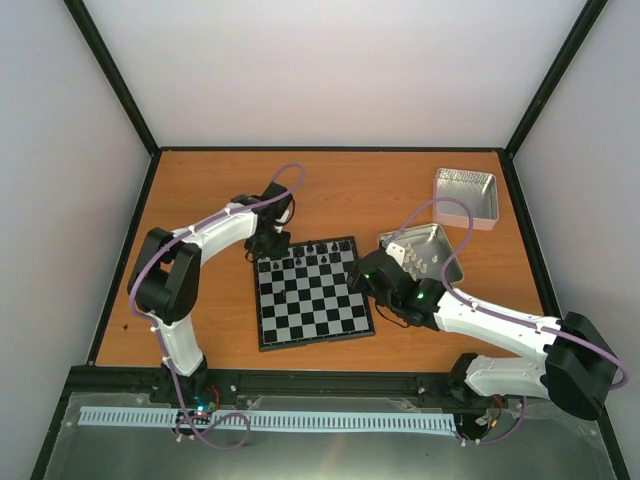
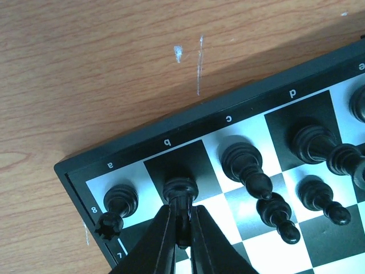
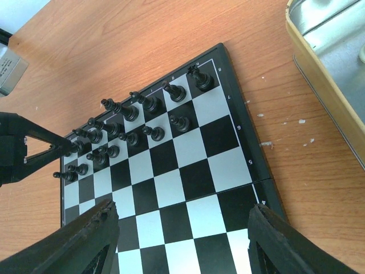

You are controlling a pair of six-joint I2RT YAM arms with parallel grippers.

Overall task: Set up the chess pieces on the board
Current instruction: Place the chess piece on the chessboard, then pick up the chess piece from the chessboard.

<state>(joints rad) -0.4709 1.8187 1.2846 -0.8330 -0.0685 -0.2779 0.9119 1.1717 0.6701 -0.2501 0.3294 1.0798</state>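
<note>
The chessboard lies mid-table, with several tiny black pieces along its far rows. My left gripper is at the board's far left corner, shut on a black piece that stands on the black b8 square. A black rook stands beside it on a8, and more black pieces stand to the right. My right gripper is open and empty, low over the board's right side. The right wrist view shows the black pieces in the two far rows.
An open metal tin holding cream-white pieces lies right of the board, under my right arm. A second tin sits at the back right. The tin's edge shows in the right wrist view.
</note>
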